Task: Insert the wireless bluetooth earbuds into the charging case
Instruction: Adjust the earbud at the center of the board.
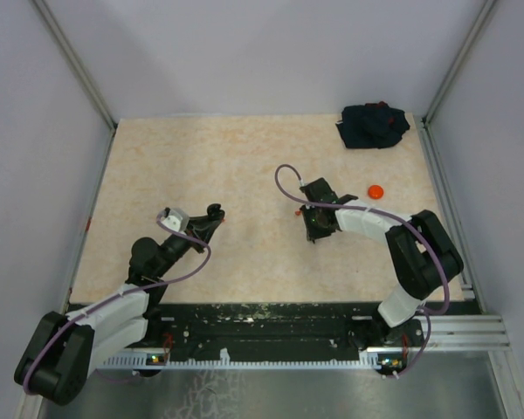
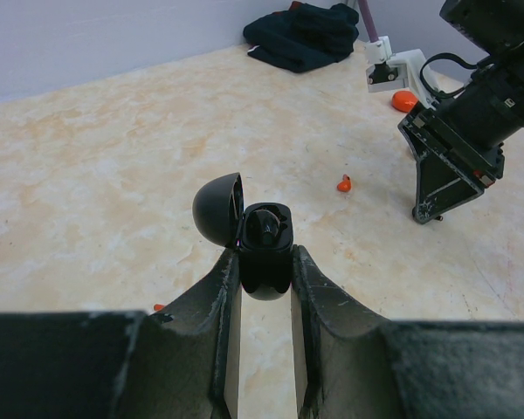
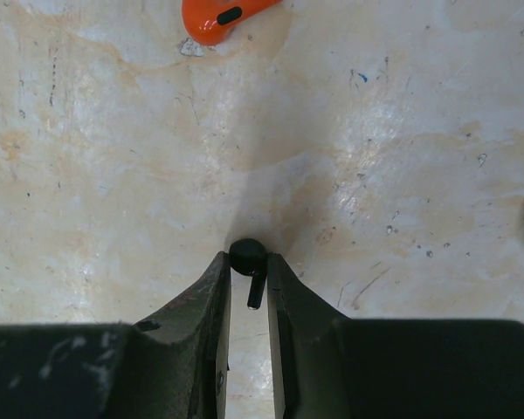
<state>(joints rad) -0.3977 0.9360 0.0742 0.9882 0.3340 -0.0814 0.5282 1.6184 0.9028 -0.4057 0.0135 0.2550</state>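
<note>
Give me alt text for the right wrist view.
The right tool is shut on a tiny black earbud at a beige marbled table. An orange-red earbud lies near the top edge.

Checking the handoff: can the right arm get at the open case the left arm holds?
Probably yes: the case, lid open, sits clamped in the left end effector, and only a tiny red earbud lies between it and the right end effector, shut on a black earbud.
</note>
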